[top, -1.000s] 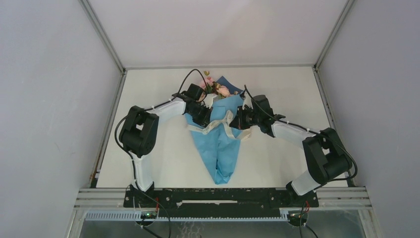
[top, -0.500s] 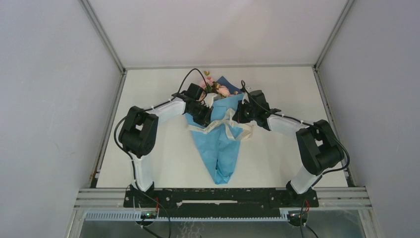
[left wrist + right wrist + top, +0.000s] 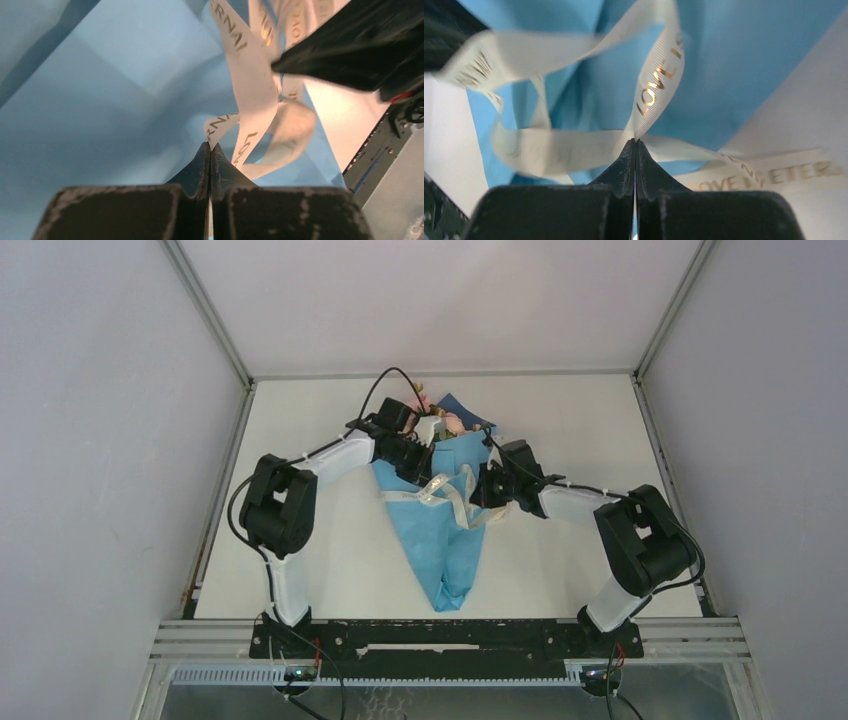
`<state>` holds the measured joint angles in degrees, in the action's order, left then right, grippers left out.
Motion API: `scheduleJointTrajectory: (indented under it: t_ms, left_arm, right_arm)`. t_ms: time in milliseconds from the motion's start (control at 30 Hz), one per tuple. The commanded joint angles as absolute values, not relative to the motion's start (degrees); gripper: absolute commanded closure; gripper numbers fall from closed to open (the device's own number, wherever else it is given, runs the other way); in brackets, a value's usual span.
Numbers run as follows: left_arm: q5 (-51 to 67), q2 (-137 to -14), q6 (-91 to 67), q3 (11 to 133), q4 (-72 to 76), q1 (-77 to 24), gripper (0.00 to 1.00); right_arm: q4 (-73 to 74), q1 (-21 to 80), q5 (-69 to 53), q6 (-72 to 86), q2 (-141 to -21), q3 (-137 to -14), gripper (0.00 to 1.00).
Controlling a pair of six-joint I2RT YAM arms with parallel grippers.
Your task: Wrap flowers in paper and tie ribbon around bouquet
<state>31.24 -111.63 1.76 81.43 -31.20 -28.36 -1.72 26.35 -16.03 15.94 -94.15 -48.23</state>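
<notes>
Your left claw (image 3: 412, 452) is pressed together on the ribbon (image 3: 447, 502), up near the wide end of the bouquet (image 3: 440, 540). The left wrist view shows the tips meeting with a lettered loop rising straight out of them. Your right claw (image 3: 486, 490) is also pinching the ribbon, at the cone's right edge, with a strand marked "LOVE" curling up from its closed tips. Between the two claws the ribbon hangs in loose, slack loops across the blue paper (image 3: 100, 100). One end trails off the left edge, and another stretch lies flat on the counter (image 3: 330, 560) to the right. The bouquet lies on the counter between the arms with its narrow tip toward the bases. The pink flowers (image 3: 452, 423) show at the far end, partly hidden behind your left wrist.
</notes>
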Motion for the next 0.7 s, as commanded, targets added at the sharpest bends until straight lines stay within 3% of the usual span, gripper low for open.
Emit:
scheduleJointTrajectory:
  t_ms: [0, 467, 667]
  left_arm:
    - [36.74, -108.94, 0.44, 86.30, -32.17, -28.74, 1.00]
    - [36.63, -108.53, 0.79, 91.29, -31.61, -28.74, 1.00]
    - [36.49, -109.75, 0.61, 90.64, -31.49, -28.74, 1.00]
  right_arm:
    - [-7.04, 28.25, -20.28, 17.62, -90.98, -43.75, 1.00]
    - [-10.88, 22.71, -31.47, 18.12, -79.85, -37.18, 1.00]
    - [-16.49, 23.76, -29.53, 21.19, -84.25, -37.18, 1.00]
